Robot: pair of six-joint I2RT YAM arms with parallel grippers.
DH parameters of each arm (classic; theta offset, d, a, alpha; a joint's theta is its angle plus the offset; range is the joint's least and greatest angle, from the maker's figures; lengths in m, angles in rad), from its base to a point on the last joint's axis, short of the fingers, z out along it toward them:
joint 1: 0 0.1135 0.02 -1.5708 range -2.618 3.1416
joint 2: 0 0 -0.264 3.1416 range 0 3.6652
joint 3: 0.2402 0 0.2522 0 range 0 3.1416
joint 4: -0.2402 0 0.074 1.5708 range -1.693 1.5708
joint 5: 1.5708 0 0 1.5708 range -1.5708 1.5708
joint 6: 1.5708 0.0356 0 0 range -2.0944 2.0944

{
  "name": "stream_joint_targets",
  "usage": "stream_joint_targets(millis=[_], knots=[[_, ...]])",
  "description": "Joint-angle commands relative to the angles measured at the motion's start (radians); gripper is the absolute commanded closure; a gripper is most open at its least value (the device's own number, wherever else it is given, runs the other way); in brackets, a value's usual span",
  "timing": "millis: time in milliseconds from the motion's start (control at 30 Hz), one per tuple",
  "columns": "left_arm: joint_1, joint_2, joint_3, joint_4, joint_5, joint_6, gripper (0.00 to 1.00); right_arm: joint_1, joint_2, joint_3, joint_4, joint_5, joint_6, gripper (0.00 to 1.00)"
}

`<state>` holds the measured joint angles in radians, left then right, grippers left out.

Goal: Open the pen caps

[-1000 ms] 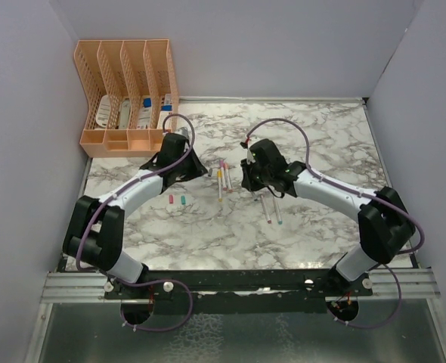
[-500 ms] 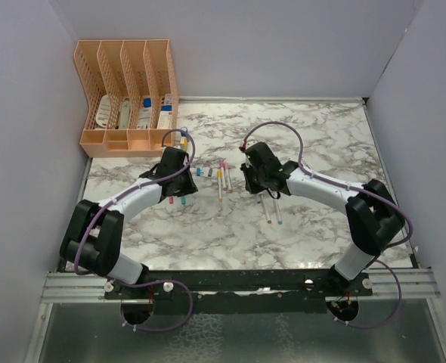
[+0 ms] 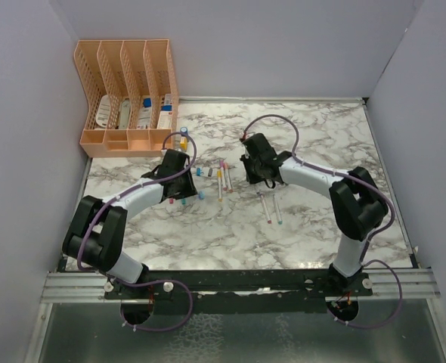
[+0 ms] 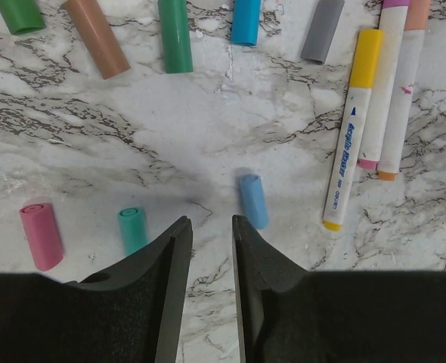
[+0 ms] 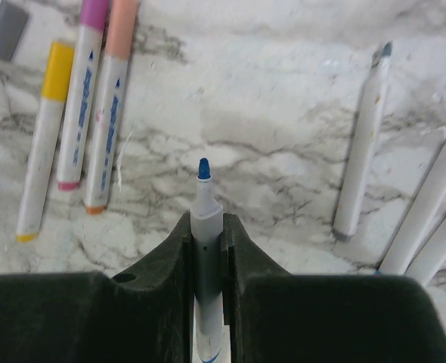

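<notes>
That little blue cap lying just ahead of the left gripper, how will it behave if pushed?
The blue cap is a short round tube lying on its side, so a sideways nudge would probably roll it. It looks small, likely very light, so it may skid on the smooth marble table. It seems hard plastic, probably stiff when pinched.

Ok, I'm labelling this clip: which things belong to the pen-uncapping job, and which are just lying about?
Job: loose caps; three capped pens; uncapped barrels; blue-tipped pen clamped in right gripper; open left gripper.
Lying about: orange organiser with its contents.
</notes>
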<state>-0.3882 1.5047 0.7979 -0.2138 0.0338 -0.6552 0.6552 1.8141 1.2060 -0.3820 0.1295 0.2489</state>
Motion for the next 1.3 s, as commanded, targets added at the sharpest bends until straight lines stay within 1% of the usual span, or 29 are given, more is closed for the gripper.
stream_joint_targets(millis=[0,67,267,600,633,800,933,967,1033,1133,1267], knots=[[-0.003,0.01,-0.014,0.006,-0.02,0.011,0.68,-0.05,0.081,0.096,0.053,0.0,-0.057,0.99],[-0.004,0.004,-0.012,0.004,-0.02,0.008,0.66,-0.068,0.116,0.126,0.06,-0.011,-0.071,0.99],[-0.003,-0.061,0.016,-0.035,-0.034,0.003,0.66,-0.109,0.207,0.207,0.061,-0.021,-0.102,0.99],[-0.002,-0.159,0.05,-0.078,-0.044,-0.008,0.65,-0.136,0.276,0.252,0.066,-0.027,-0.129,0.98],[-0.002,-0.167,0.052,-0.079,-0.043,-0.011,0.66,-0.137,0.282,0.254,0.065,-0.025,-0.13,0.96],[-0.002,-0.192,0.056,-0.081,-0.045,-0.019,0.66,-0.141,0.299,0.261,0.056,-0.018,-0.127,0.77],[-0.002,-0.197,0.061,-0.086,-0.042,-0.023,0.66,-0.144,0.294,0.263,0.058,-0.024,-0.123,0.67],[-0.002,-0.2,0.061,-0.086,-0.042,-0.022,0.65,-0.144,0.293,0.265,0.057,-0.023,-0.124,0.6],[-0.002,-0.202,0.063,-0.087,-0.042,-0.024,0.66,-0.144,0.288,0.273,0.053,-0.022,-0.123,0.57],[-0.003,-0.208,0.065,-0.09,-0.042,-0.027,0.66,-0.145,0.263,0.281,0.053,-0.025,-0.124,0.47],[-0.002,-0.218,0.064,-0.089,-0.043,-0.031,0.66,-0.143,0.224,0.286,0.056,-0.051,-0.139,0.4]])
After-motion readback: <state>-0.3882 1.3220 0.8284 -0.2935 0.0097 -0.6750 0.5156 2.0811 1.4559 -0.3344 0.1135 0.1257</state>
